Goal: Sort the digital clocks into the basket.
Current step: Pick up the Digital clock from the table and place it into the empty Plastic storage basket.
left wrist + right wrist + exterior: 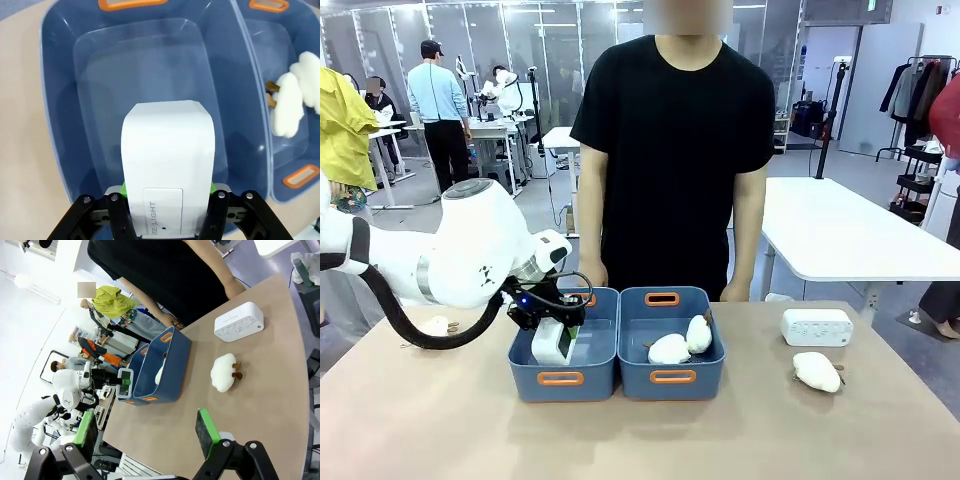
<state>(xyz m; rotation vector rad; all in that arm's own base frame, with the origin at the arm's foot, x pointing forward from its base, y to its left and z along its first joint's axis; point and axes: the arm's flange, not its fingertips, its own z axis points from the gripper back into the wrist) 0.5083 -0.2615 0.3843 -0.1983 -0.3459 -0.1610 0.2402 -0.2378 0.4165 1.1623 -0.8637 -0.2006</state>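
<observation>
My left gripper (558, 328) is shut on a white digital clock (549, 346) and holds it upright inside the left blue basket (561, 378). In the left wrist view the clock (167, 150) stands between my green-padded fingers (122, 189) over the basket's bare floor (140, 75). A second digital clock (817, 327) lies on the table at the right, also seen in the right wrist view (239, 321). My right gripper (147, 432) hovers open above the table, nothing between its fingers.
The right blue bin (672, 377) holds two white plush toys (682, 342). Another plush toy (817, 371) lies near the second clock, and one (435, 326) sits at the far left. A person (675, 150) stands behind the bins, hands at the table's far edge.
</observation>
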